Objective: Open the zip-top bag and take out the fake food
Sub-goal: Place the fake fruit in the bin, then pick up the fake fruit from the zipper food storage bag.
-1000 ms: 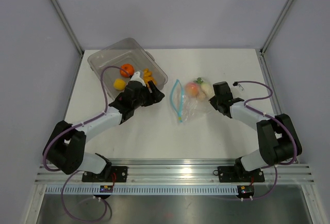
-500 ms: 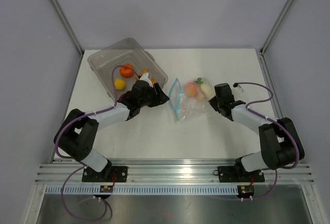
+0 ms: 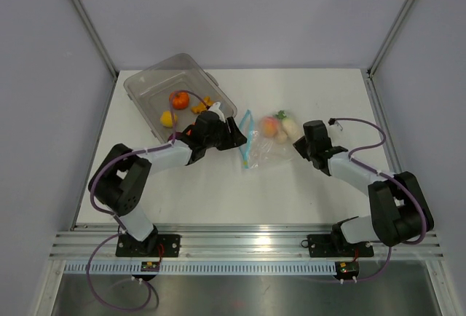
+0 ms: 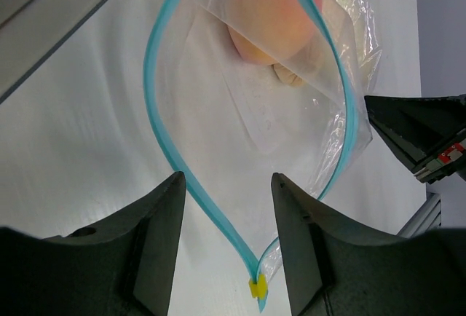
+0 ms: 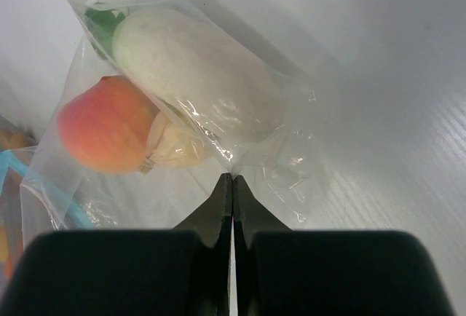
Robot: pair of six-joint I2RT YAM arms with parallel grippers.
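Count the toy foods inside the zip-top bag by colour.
Peach-coloured fruit: 1
White vegetable with a green top: 1
Beige piece: 1
Total: 3 in the zip-top bag

The zip-top bag (image 4: pixel 218 112) lies just ahead of the left gripper (image 4: pixel 227 185), its mouth toward the fingers and the fake food (image 4: pixel 269 17) at its far end. The right gripper (image 5: pixel 231 179) meets the bag's opposite edge, with the food just beyond its tips. A tub (image 3: pixel 145 83) holding more food sits off to the left gripper's left.

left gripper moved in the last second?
Yes. The left gripper has shifted right, off the clear tub and its near corner, and now sits at the zip-top bag and its open mouth.
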